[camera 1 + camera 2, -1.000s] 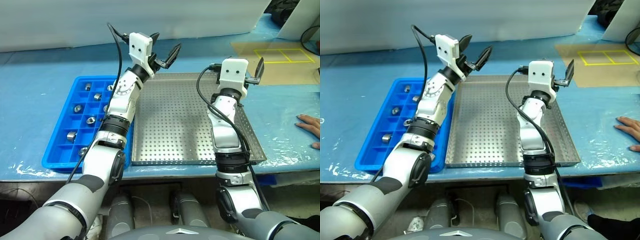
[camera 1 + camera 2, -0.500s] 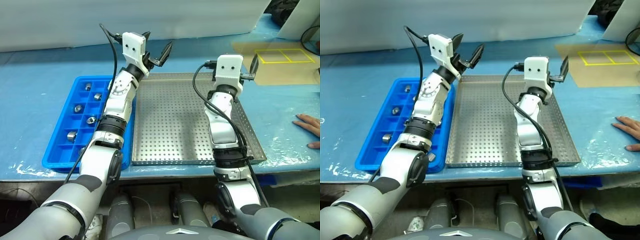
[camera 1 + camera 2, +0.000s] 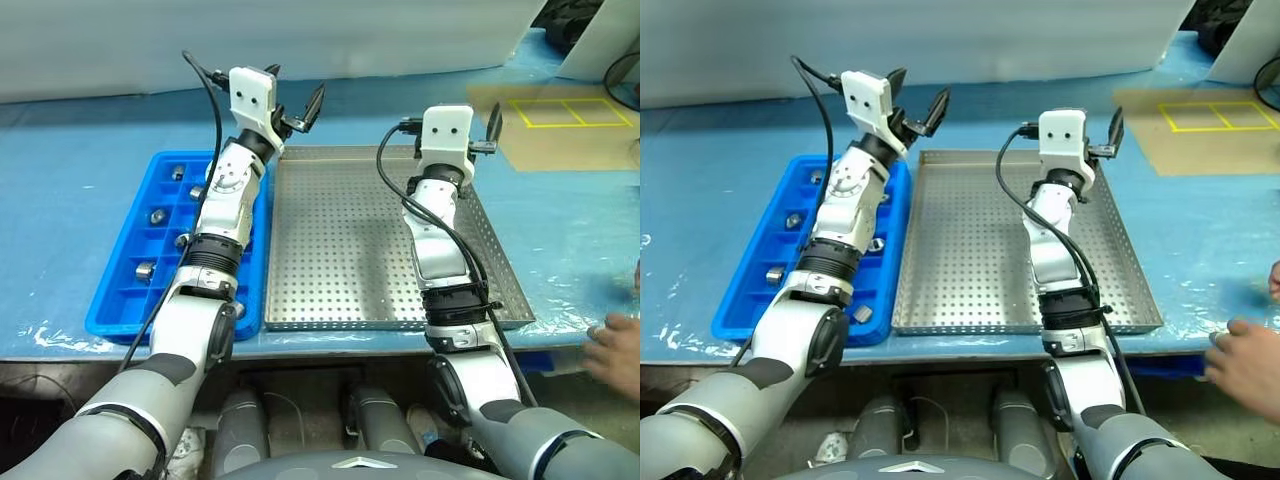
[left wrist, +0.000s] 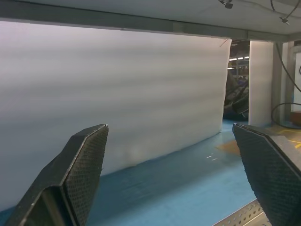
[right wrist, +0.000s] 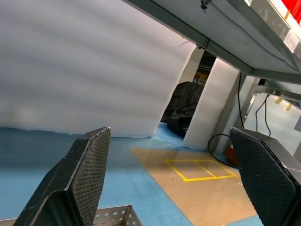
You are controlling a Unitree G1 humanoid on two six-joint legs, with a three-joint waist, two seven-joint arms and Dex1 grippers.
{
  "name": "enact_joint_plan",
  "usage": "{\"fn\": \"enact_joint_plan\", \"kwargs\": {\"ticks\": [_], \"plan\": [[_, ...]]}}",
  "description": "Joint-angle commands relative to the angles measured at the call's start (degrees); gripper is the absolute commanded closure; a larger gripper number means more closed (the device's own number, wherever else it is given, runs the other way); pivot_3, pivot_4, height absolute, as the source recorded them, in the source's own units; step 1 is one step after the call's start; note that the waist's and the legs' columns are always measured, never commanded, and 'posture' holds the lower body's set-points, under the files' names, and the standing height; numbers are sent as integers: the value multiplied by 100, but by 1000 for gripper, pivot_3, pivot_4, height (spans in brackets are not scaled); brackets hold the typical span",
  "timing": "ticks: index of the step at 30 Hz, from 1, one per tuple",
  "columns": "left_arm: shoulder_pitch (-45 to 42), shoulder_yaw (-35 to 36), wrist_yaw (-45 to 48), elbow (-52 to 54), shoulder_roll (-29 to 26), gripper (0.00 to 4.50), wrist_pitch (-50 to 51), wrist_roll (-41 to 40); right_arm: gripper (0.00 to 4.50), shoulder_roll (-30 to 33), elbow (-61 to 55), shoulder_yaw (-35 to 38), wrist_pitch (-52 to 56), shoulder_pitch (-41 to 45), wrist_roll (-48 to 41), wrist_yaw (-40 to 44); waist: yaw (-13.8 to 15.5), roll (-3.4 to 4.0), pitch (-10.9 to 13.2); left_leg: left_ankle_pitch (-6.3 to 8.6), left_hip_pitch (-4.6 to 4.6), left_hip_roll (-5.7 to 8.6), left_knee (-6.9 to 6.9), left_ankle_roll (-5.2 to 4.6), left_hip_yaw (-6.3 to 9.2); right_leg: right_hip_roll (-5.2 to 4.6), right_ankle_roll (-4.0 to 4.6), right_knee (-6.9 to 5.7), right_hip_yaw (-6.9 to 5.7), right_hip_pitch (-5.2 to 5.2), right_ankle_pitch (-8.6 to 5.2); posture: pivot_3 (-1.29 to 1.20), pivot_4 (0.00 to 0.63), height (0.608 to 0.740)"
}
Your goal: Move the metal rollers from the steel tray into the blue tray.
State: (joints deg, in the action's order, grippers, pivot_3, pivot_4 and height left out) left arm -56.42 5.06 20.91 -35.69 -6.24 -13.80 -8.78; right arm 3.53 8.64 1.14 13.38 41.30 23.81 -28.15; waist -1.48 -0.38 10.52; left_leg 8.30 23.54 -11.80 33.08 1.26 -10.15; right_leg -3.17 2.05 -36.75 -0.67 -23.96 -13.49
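The small shiny metal rollers are seen below and left of the wide-open, empty left gripper, in the blue compartmented plastic tray, while the perforated steel tray under the equally open, empty right gripper is seen bare.

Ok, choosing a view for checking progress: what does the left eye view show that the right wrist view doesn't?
Left eye view: the blue tray holding metal rollers, the steel tray's floor with none visible, the left gripper, a person's hand. Right wrist view: a dark bundle beside a pillar, a shelf overhead. Shared: the open right gripper, the yellow-lined mat, the steel tray's corner.

Head stereo downward (wrists wall-facing)
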Motion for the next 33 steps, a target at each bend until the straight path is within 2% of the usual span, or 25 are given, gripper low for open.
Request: {"fn": "enact_joint_plan", "kwargs": {"ticks": [1,5,13,16,20,24,29,33], "plan": [[29,14,-130,425,-102,0,56,45,359,-26,-1,-55,-198,201,-52,18,37,0,0,0,0,0,-1,0,0,0,0,0,0,0,0,-247,150,740],[-26,245,-437,429,-121,0,421,-149,359,-32,168,-57,-305,260,-93,28,91,0,0,0,0,0,-1,1,0,0,0,0,-1,-1,0,-230,150,740],[-187,273,-794,205,-346,0,416,92,359,114,435,42,-500,361,-125,9,136,1,0,-1,1,1,-1,3,1,-2,-1,1,-2,-1,0,-224,150,740],[-106,353,-804,162,-612,0,426,132,359,404,591,304,-509,415,-136,-182,146,1,0,-1,1,1,-2,4,1,-2,-1,1,-2,-1,0,-219,150,740],[131,484,-834,-17,-1235,0,415,280,359,917,929,729,-488,371,-243,-390,138,1,0,-2,0,1,-2,6,1,0,-2,1,-1,-1,1,-208,150,740],[684,643,-974,267,-1636,0,787,265,359,1331,1036,905,-513,289,-247,-413,139,1,1,-3,-1,1,-8,9,1,2,-2,1,-2,-2,0,-186,150,740],[1294,814,-1187,736,-1797,0,1135,237,359,1452,1094,979,-522,205,-301,-423,196,1,1,-3,2,0,-8,9,2,1,-2,1,-6,-3,0,-171,150,740],[1395,1253,-1650,550,-2186,0,1427,178,359,1395,1378,847,-660,482,-312,-457,218,2,1,-8,0,-2,-7,16,2,2,0,-2,-5,-7,-1,-143,150,740]]}}
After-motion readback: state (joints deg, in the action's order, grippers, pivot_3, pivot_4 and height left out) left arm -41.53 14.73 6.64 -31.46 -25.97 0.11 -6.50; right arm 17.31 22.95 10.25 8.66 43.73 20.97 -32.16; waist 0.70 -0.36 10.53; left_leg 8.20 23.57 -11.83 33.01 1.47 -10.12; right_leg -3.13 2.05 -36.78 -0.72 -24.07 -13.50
